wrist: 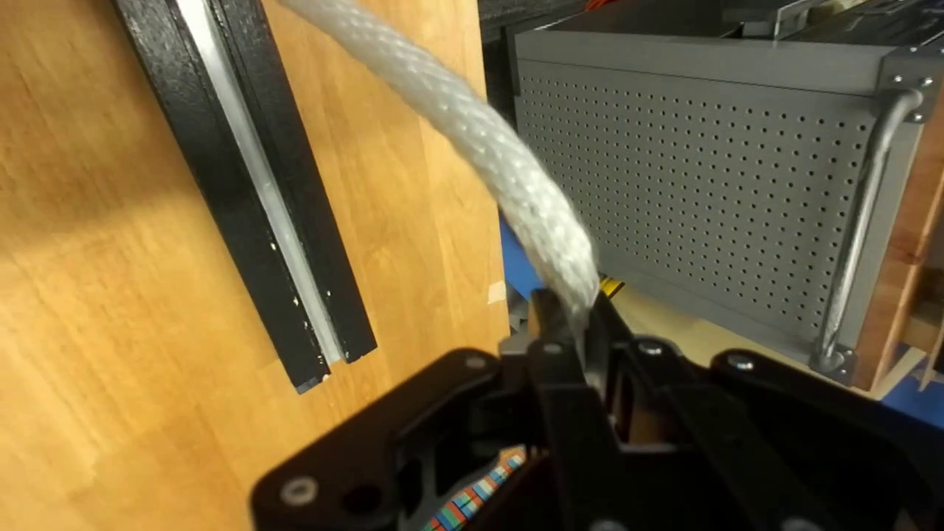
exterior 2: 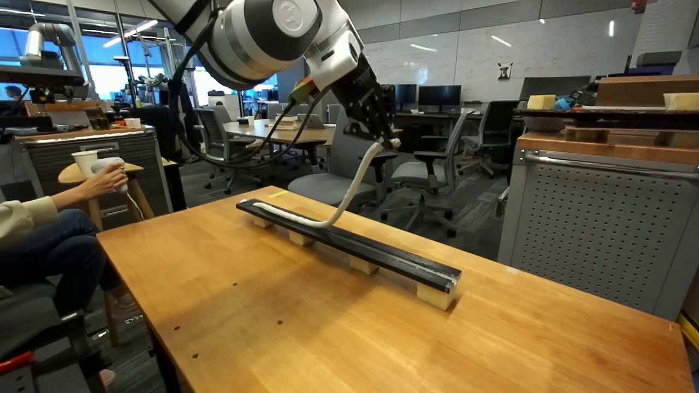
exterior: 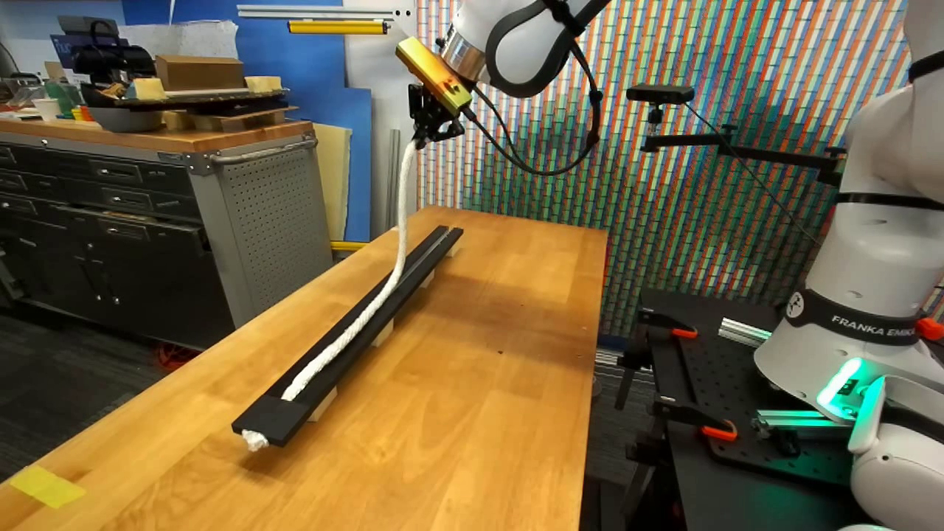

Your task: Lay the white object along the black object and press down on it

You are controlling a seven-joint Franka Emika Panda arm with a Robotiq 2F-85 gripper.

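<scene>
Holding the rope (exterior: 401,247) up in the gripper (wrist: 577,313), with fingers (wrist: 547,317) pinched narrow on it close to one end. In an exterior view, showing a short stub (exterior 2: 396,143) of rope right at the grip. Angled downward, well above the bench (exterior 2: 218,305) and apart from the rail (exterior 2: 360,244).

From the grip, sagging in one long curve down to the rail, then bending to lie along the top. Resting on just part of the rail's length. Can't tell seating depth in the groove (wrist: 270,206). Going out of sight at a flat black cap (exterior: 271,419), at the end nearer the yellow tape (exterior: 48,485), with a frayed white tuft (exterior: 255,441) just outside that end. Past the bend, showing the groove pale and open all the way to the opposite end.

Got the rail up on small wooden blocks (exterior 2: 435,296), running lengthwise nearer one long edge of the bench. Also around: grey perforated cabinet (exterior: 273,214) beside the bench, office chairs (exterior 2: 349,188), dark monitors (exterior 2: 439,96) farther back, a white cup (exterior 2: 84,162) on a stool (exterior 2: 65,176).
</scene>
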